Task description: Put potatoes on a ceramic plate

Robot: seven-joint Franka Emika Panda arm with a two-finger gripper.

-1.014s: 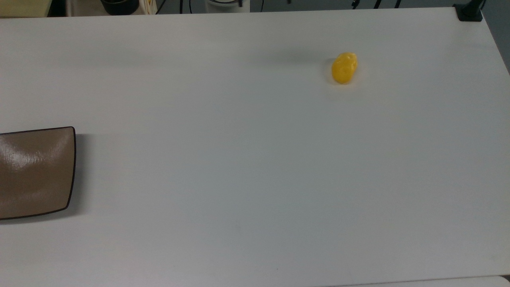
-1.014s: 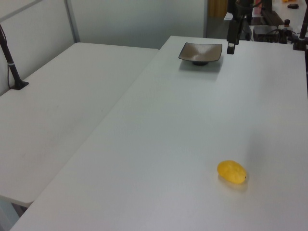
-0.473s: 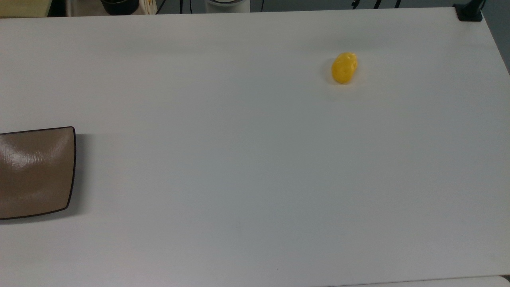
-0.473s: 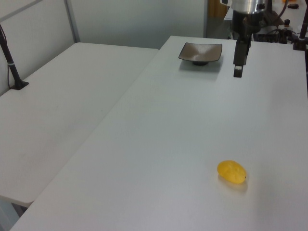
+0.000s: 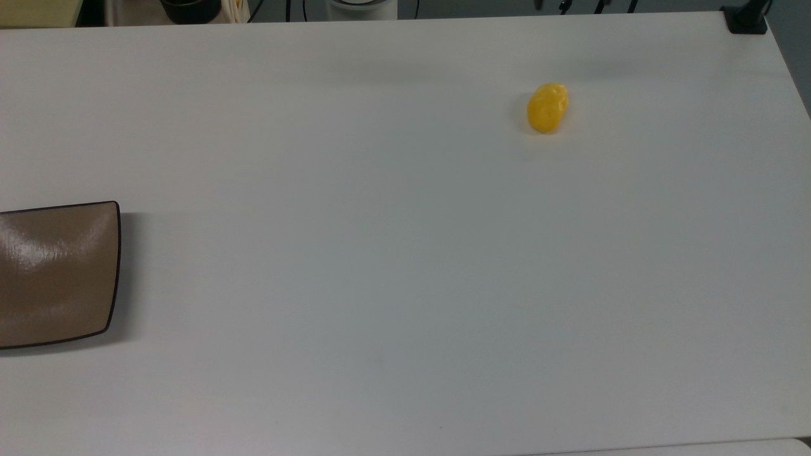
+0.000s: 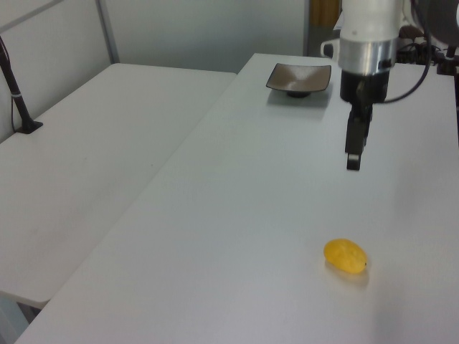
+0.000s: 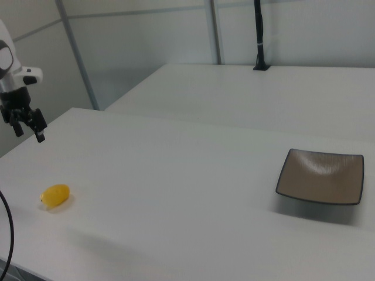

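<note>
The potato (image 5: pixel 548 107) is a small bright yellow oval lying alone on the white table, toward the top view's upper right. It also lies in the left view's lower right (image 6: pixel 346 256) and the right view's lower left (image 7: pixel 55 195). The ceramic plate (image 5: pixel 57 272) is glossy tan-brown with a dark rim and nothing on it; it sits far off at the top view's left edge, at the back of the left view (image 6: pixel 300 77). My gripper (image 7: pixel 29 136) hangs in the air above and beyond the potato, fingers pointing down, open and holding nothing; in the left view it (image 6: pixel 353 163) hovers between plate and potato.
A second white table (image 6: pixel 86 143) adjoins along the left view's left, with a black clamped post (image 6: pixel 18 93) on it. A black clamp (image 5: pixel 747 19) sits at the top view's upper right table corner. Cables and equipment stand behind the table's far edge.
In the left view my gripper has travelled from beside the plate toward the potato, coming nearer and lower. Potato and plate have stayed put.
</note>
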